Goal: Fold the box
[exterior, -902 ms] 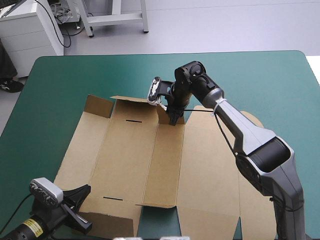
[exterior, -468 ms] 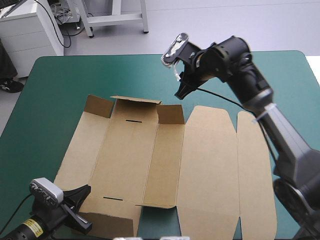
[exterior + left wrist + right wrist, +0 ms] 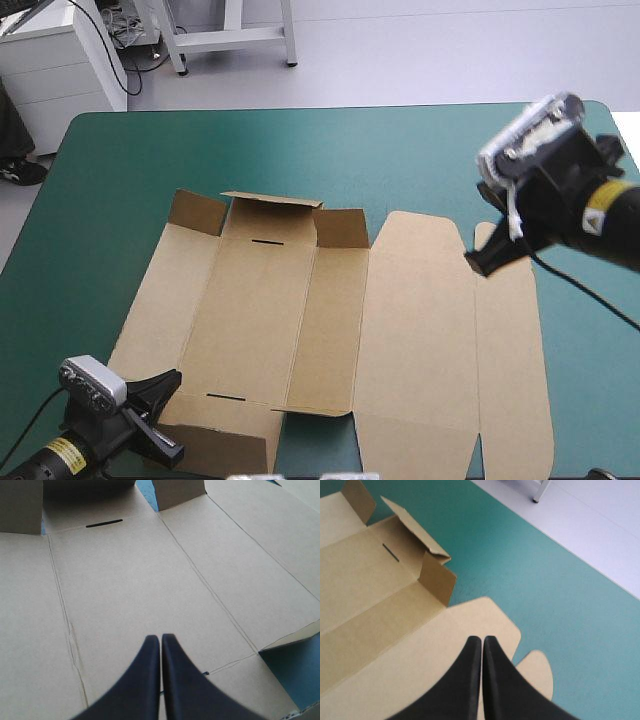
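The box (image 3: 300, 320) lies unfolded on the teal-green bench (image 3: 130, 160), its far flaps raised, position unchanged. The right gripper (image 3: 478, 262), fingers closed and empty, has moved from the far flap to above the right-hand panels. The left gripper (image 3: 168, 384), closed, remains at the near-left corner.

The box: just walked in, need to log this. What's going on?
The box lies open and mostly flat on the table, its far flaps raised. The right gripper hovers shut above its far right end, holding nothing. The left gripper is shut at its near left corner.
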